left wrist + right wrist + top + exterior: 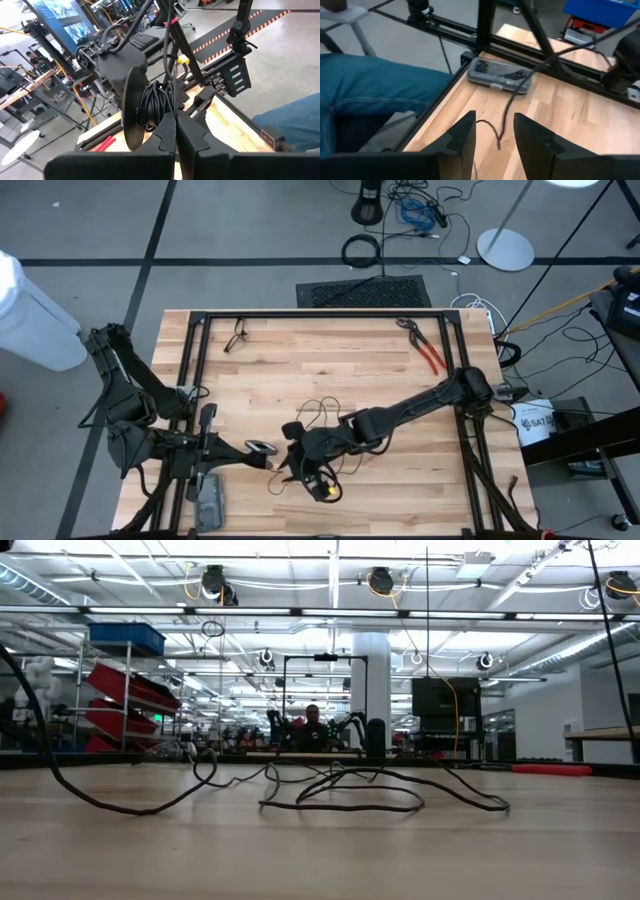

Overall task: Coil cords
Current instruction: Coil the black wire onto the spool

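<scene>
The thin black cord [325, 415] lies in loose loops on the wooden table's middle; the low view shows these loops [340, 792] flat on the wood. Part of it is wound into a small coil [157, 102] beside a dark round disc [131, 107], right at the tips of my shut left gripper [176, 132], which is raised at the near left [262, 448]. My right gripper [495, 145] is open just right of it [292, 460], pointing toward the near-left corner. One cord strand [498, 131] hangs in the air between its fingers, apart from them. My left gripper is shut at the coil's lower end [164, 120], with the wound cord and the disc standing up beyond its fingertips, clear of the table. The fingers themselves hide the exact place of contact, so whether they pinch the cord or the disc I cannot tell.
A grey case [500, 77] lies at the near-left corner [210, 502]. Red-handled pliers [428, 352] lie at the far right, a small dark object [236, 338] at the far left. Black frame rails [195, 370] border the table. A person's blue trouser leg [370, 90] is at the near edge.
</scene>
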Motion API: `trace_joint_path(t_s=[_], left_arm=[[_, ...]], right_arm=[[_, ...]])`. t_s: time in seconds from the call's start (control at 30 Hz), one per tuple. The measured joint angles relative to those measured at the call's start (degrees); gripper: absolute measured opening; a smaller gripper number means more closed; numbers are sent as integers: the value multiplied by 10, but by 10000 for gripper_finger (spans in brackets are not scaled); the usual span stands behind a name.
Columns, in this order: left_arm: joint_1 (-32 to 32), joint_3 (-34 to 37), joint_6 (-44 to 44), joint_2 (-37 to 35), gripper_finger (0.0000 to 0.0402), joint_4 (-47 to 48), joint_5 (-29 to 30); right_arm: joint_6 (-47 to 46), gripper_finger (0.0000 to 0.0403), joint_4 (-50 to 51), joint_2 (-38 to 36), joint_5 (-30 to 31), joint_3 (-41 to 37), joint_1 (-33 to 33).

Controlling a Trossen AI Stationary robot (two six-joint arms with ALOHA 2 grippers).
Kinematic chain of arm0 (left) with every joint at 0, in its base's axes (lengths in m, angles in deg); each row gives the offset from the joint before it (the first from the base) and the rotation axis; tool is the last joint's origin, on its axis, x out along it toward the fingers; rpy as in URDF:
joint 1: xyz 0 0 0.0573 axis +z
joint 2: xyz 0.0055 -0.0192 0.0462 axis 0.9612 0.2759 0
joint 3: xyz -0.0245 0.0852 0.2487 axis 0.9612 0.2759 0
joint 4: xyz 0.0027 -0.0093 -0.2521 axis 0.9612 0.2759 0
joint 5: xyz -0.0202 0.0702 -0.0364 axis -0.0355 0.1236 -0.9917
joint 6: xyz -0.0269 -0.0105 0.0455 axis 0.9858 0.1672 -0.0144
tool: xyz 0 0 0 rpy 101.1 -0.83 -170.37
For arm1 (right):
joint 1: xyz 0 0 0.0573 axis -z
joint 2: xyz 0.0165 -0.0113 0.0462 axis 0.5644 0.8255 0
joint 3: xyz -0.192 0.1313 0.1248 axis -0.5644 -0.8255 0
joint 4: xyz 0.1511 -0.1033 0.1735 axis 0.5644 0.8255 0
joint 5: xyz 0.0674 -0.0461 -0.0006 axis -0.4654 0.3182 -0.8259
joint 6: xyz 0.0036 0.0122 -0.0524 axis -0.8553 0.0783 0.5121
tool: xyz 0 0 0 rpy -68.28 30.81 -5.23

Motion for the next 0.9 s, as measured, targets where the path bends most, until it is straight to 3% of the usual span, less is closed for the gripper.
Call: trace_joint_path(t_s=[0.27, 0.6, 0.9], left_arm=[[0, 0, 0, 0, 2, -1, 1], [0, 0, 0, 0, 2, 2, 5], [-11, 0, 22, -5, 2, 31, -15]], right_arm=[[9, 112, -32, 30, -30, 0, 10], [11, 5, -8, 13, -25, 1, 14], [-1, 2, 73, -31, -4, 1, -15]])
